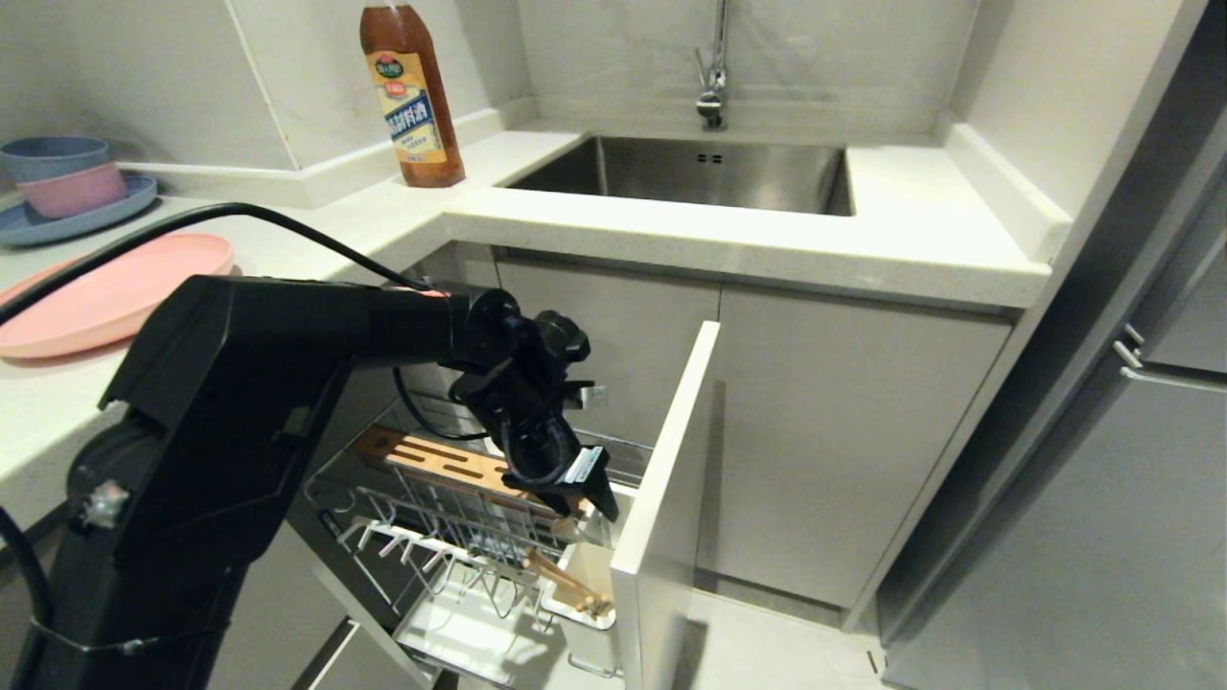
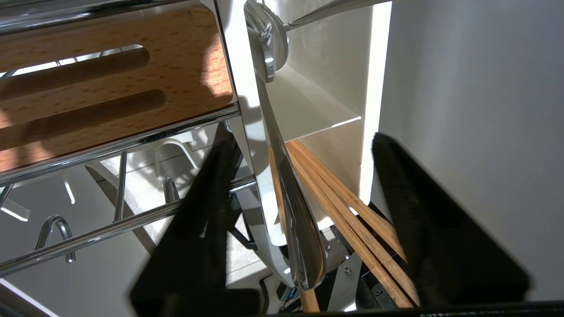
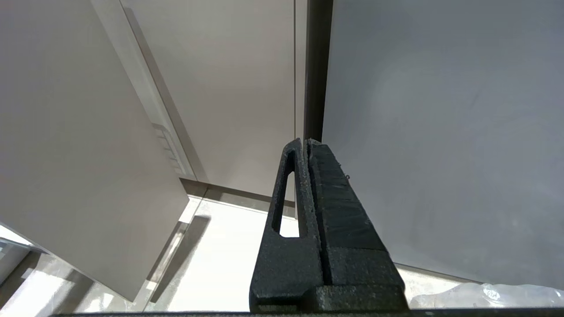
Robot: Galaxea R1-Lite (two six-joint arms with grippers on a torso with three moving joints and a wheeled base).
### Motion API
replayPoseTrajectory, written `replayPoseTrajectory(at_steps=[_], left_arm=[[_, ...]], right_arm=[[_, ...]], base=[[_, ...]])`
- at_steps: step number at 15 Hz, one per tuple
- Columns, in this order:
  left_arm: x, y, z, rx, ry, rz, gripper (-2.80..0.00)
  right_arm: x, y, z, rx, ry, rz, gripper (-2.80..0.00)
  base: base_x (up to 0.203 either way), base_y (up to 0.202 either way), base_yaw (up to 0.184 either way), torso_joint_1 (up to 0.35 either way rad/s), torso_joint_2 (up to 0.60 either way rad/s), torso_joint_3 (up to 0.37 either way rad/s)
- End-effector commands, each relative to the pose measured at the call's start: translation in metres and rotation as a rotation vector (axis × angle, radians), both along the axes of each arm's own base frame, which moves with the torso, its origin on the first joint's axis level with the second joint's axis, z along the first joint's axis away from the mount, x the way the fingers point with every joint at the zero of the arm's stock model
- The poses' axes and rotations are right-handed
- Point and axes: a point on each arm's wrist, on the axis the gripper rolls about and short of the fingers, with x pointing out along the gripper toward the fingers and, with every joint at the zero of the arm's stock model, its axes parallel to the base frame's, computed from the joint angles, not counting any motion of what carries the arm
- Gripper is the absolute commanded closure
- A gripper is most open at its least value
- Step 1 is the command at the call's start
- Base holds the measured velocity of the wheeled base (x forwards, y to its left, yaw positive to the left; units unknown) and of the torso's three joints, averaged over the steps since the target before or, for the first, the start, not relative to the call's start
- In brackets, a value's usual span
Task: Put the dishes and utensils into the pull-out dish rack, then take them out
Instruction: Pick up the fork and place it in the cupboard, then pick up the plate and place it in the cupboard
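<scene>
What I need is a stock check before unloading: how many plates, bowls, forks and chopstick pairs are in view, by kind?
Plates: 2, the pink plate and the blue plate
Bowls: 2, the blue bowl and the pink bowl
Forks: 1, the silver fork in the utensil cup
Chopstick pairs: 2, the wooden chopsticks, same cup
Total: 7

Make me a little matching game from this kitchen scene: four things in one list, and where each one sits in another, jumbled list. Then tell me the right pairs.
Things:
1. pink plate
2. chopsticks
3. brown bottle
4. wooden block

Places:
A. on the counter corner beside the sink
B. lying across the top of the pull-out dish rack
C. flat on the counter
D. standing in the white utensil cup with the fork

Pairs: 1-C, 2-D, 3-A, 4-B
</scene>
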Motion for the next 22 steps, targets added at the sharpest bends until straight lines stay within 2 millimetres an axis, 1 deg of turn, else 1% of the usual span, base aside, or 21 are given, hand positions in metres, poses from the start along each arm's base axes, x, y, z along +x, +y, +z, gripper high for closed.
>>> replayPoseTrajectory(at_steps=[1,3,5,7,9,10,14,15,18,20,22], left_arm=[[-0.002,0.001,0.005,-0.004,-0.005,0.002,-2.8],[-0.006,0.003,0.016,-0.014,-0.026,0.005,-2.8],[-0.013,0.008,0.037,-0.025,-0.074,0.014,-2.8],[-0.024,0.017,0.064,-0.027,-0.142,0.037,-2.8],[-0.039,0.026,0.091,-0.031,-0.197,0.068,-2.8],[-0.049,0.03,0.103,-0.028,-0.213,0.078,0.0],[-0.099,0.054,0.157,-0.054,-0.283,0.119,0.0],[-0.11,0.059,0.167,-0.062,-0.3,0.129,0.0],[-0.154,0.082,0.204,-0.076,-0.408,0.203,0.0],[-0.182,0.097,0.222,-0.04,-0.511,0.302,0.0],[-0.2,0.112,0.232,0.038,-0.607,0.436,0.0]], right_arm=[[0.0,0.0,-0.001,0.0,0.003,0.001,0.0],[0.0,0.0,-0.001,0.0,0.003,0.0,0.0],[0.0,0.0,0.0,0.0,0.002,0.0,0.0],[0.0,0.0,-0.001,0.0,0.003,-0.001,0.0],[0.0,0.0,-0.001,0.0,0.003,0.001,0.0],[0.0,0.0,-0.001,0.0,0.003,-0.001,0.0],[0.0,0.0,-0.001,0.0,0.002,0.001,0.0],[0.0,0.0,0.0,0.0,0.002,0.001,0.0],[0.0,0.0,-0.001,0.0,0.002,0.0,0.0],[0.0,0.0,-0.001,0.0,0.003,0.0,0.0],[0.0,0.0,-0.001,-0.001,0.002,-0.001,0.0]], base=[[0.0,0.0,0.0,0.0,0.0,0.0],[0.0,0.0,0.0,0.0,0.0,0.0],[0.0,0.0,0.0,0.0,0.0,0.0],[0.0,0.0,0.0,0.0,0.0,0.0],[0.0,0.0,0.0,0.0,0.0,0.0],[0.0,0.0,0.0,0.0,0.0,0.0],[0.0,0.0,0.0,0.0,0.0,0.0],[0.0,0.0,0.0,0.0,0.0,0.0],[0.0,0.0,0.0,0.0,0.0,0.0],[0.0,0.0,0.0,0.0,0.0,0.0],[0.0,0.0,0.0,0.0,0.0,0.0]])
